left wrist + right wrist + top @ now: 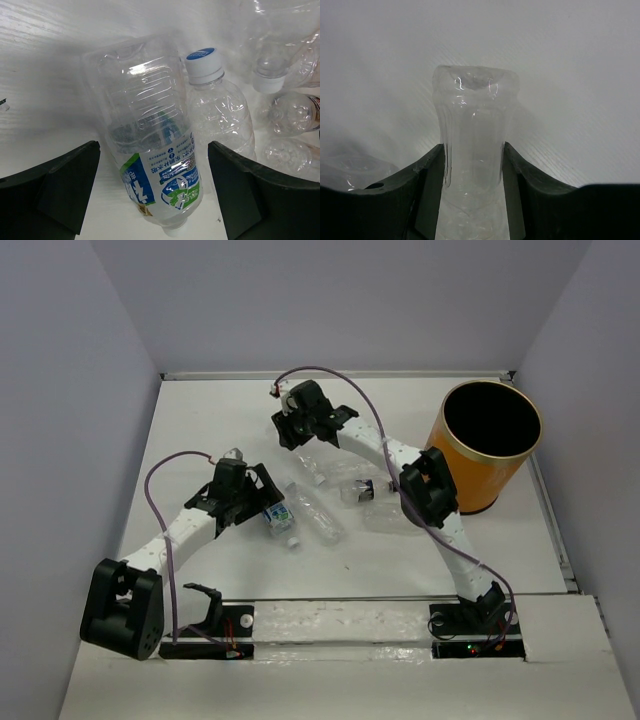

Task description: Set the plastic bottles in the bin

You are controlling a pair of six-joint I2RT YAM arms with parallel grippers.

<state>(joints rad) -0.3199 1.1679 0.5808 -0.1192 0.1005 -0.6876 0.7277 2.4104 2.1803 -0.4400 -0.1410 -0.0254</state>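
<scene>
Several clear plastic bottles lie in a cluster mid-table. My left gripper (258,502) (152,200) is open, its fingers on either side of a bottle with a blue, green and white label (278,515) (150,150) lying on the table, not touching it. A bottle with a white cap (215,105) lies right beside it. My right gripper (297,430) (472,165) is shut on an unlabelled clear bottle (475,115), whose sides are squeezed in; in the top view its white-capped end shows below the gripper. The orange bin (485,445) stands upright at the back right.
Other loose bottles lie between the arms: a long clear one (317,512), one (315,468) near the right gripper, one with a dark label (358,490) and one (392,517) by the right forearm. White walls enclose the table.
</scene>
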